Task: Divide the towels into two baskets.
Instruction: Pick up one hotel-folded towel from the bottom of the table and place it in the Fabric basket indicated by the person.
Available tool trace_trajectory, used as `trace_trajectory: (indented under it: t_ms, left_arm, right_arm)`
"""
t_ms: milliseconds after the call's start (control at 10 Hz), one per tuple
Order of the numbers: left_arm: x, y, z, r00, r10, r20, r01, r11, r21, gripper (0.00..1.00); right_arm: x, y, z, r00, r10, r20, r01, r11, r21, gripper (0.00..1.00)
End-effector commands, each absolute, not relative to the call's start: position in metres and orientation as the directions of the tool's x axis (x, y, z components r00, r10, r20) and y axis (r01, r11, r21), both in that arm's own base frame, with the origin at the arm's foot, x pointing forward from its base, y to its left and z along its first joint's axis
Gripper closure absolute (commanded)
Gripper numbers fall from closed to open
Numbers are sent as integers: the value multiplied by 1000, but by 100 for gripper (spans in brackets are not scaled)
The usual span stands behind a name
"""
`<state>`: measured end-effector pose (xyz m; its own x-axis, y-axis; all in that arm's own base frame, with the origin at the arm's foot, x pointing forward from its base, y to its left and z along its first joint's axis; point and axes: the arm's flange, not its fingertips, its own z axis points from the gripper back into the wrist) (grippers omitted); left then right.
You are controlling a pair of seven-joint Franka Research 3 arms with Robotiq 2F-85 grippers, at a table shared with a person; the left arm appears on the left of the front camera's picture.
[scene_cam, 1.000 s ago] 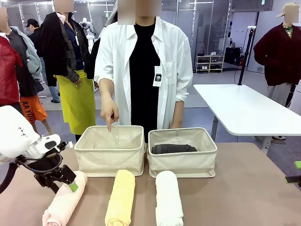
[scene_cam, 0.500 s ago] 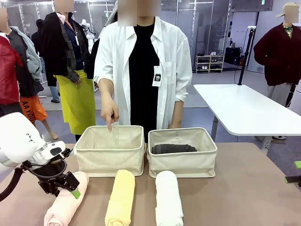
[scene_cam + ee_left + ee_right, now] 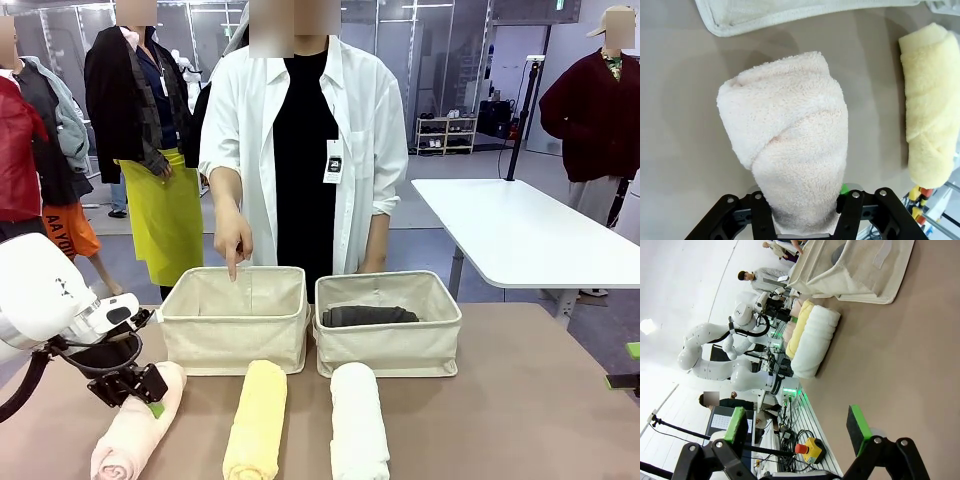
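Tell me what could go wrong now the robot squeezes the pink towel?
The left fingers grip the pink towel near its middle, so the ends might sag or unroll when lifted. The person's hand is pointing into the left basket, so the arm could bump it on the way in.

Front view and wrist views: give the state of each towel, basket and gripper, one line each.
pink towel: rolled, on the table, gripped around its middle.
yellow towel: rolled, loose on the table.
white towel: rolled, loose on the table.
dark grey towel: inside the right basket.
left basket: upright, no towel visible inside.
left gripper: shut on pink towel.
right gripper: open, holding nothing.
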<state>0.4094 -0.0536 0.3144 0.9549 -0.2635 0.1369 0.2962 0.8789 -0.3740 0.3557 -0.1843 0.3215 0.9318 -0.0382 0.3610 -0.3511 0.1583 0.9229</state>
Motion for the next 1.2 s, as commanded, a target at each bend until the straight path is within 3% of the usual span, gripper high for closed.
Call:
trace_trajectory:
  t_ms: [0, 200, 400, 500, 700, 900, 1000, 1100]
  left_arm:
    - [338, -43, 317, 954, -229, 191, 285, 888, -360, 63]
    - [351, -32, 375, 917, -298, 265, 381, 853, -358, 63]
    - [362, -32, 425, 780, -537, 321, 624, 703, -342, 63]
    - [368, -36, 446, 644, -684, 343, 763, 607, -222, 63]
    - [372, -48, 469, 439, -819, 369, 897, 426, -121, 63]
    - [367, -69, 488, 151, -933, 328, 970, 203, 132, 63]
    - [364, -73, 492, 137, -925, 353, 965, 205, 164, 63]
    - [358, -61, 498, 268, -815, 513, 937, 343, 56, 63]
  right_arm:
    - [352, -181, 324, 928, -51, 370, -358, 159, 920, 0]
    - [352, -181, 324, 928, -51, 370, -358, 159, 920, 0]
    - [352, -181, 324, 928, -51, 370, -358, 159, 920, 0]
    - [352, -181, 324, 928, -51, 370, -358, 159, 920, 0]
    - [352, -181, 324, 928, -51, 370, -358, 159, 920, 0]
    - [352, -181, 324, 928, -51, 370, -358, 159, 920, 0]
    - [352, -181, 324, 928, -51, 370, -358, 159, 920, 0]
    - [352, -181, 324, 928, -51, 370, -358, 159, 920, 0]
